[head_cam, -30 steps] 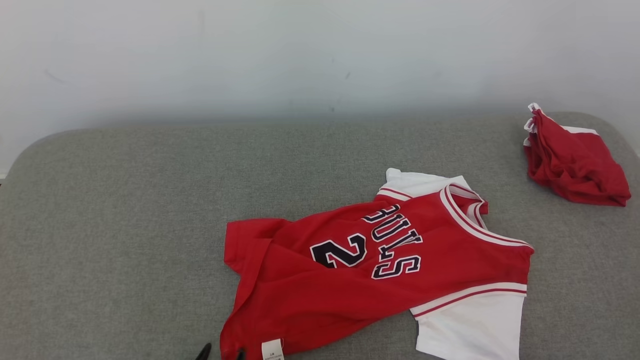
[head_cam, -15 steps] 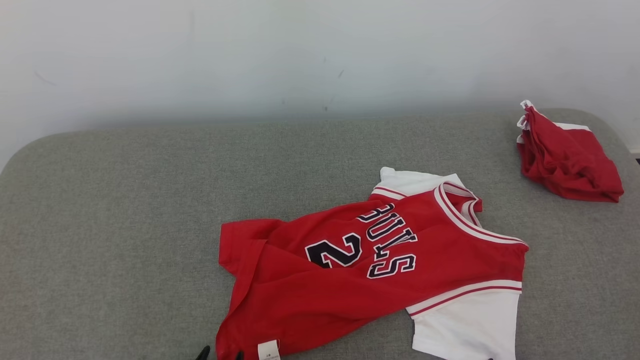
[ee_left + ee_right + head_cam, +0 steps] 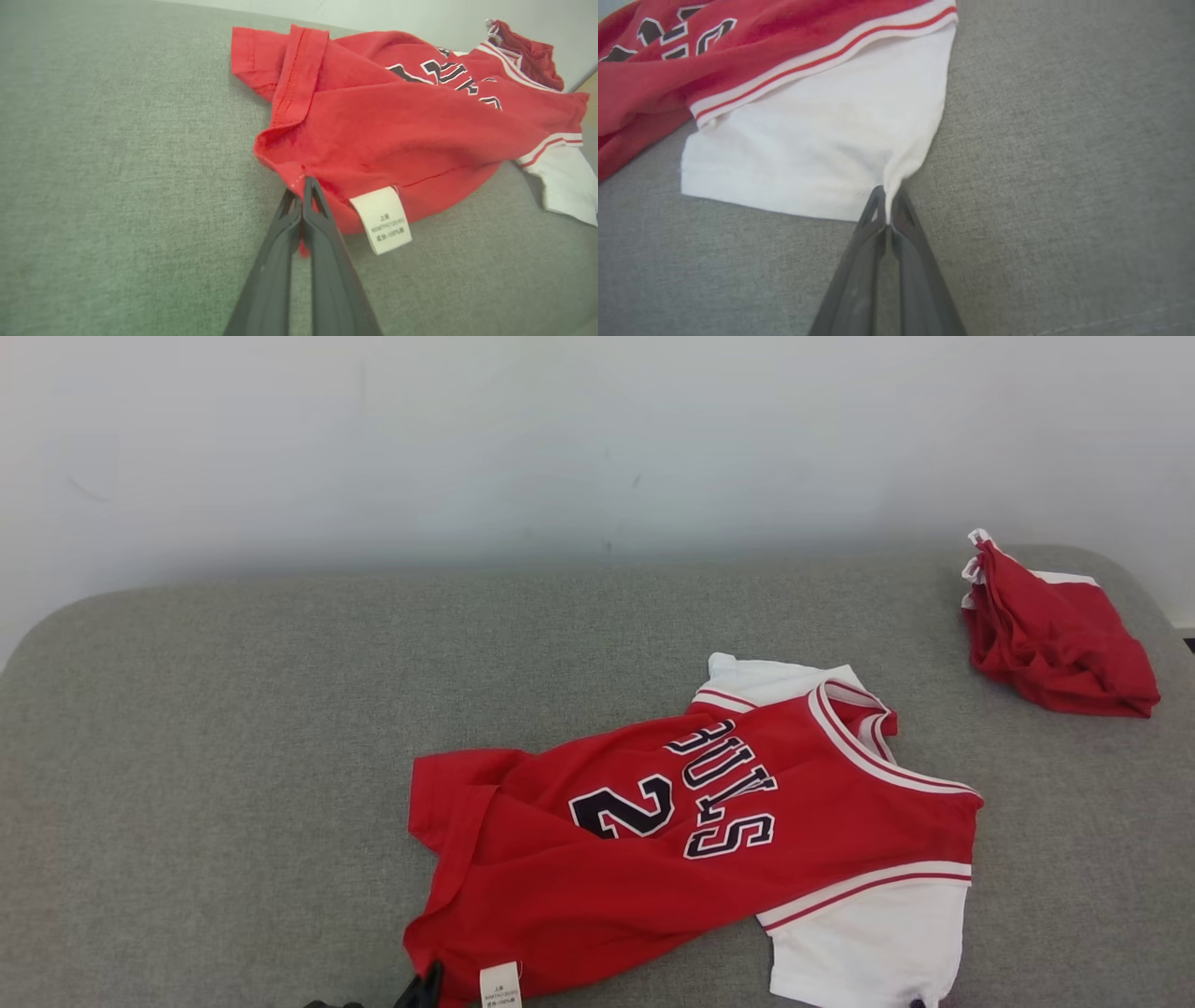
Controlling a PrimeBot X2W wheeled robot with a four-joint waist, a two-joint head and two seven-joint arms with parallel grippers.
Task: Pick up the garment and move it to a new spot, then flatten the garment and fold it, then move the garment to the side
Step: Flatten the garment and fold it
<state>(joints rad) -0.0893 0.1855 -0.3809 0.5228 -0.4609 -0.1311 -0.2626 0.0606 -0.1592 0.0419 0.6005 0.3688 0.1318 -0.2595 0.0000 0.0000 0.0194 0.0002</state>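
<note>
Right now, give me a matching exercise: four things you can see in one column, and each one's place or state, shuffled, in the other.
Column one:
1. left gripper
2. right gripper
3. care label
4. crumpled red garment

Column two:
A. far right corner, apart from the jersey
B. shut on the jersey's white sleeve
C. shut on the jersey's red hem
D. white, hanging off the hem beside the left gripper

Pairs: 1-C, 2-B, 3-D, 4-A

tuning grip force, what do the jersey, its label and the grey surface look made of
Jersey: soft matte knit, perhaps cotton; it folds limply, hems stitched.
Label: smooth white tape with print, likely satin or nylon.
Grey surface: matte woven upholstery, heathered weave visible.
</note>
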